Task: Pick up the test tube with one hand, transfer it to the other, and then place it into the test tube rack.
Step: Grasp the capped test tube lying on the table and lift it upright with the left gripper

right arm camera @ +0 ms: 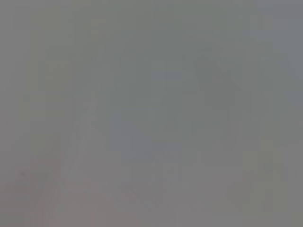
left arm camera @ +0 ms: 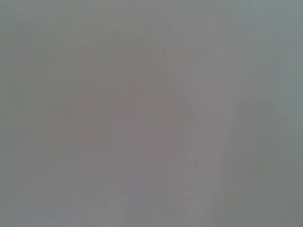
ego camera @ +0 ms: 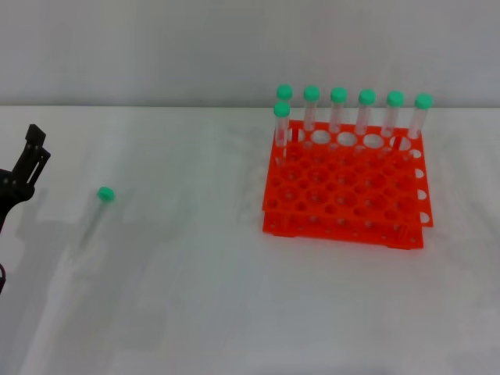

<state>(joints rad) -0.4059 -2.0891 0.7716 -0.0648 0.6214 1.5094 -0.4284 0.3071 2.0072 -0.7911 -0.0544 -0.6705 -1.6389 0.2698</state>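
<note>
A clear test tube (ego camera: 95, 215) with a green cap (ego camera: 105, 194) lies flat on the white table at the left. My left gripper (ego camera: 33, 152) is at the far left edge of the head view, left of the tube and apart from it. The orange-red test tube rack (ego camera: 344, 187) stands at the right, with several green-capped tubes upright in its back rows. My right gripper is out of view. Both wrist views show only a plain grey surface.
The white table (ego camera: 195, 297) runs across the whole head view, with a pale wall behind it. Bare table lies between the lying tube and the rack.
</note>
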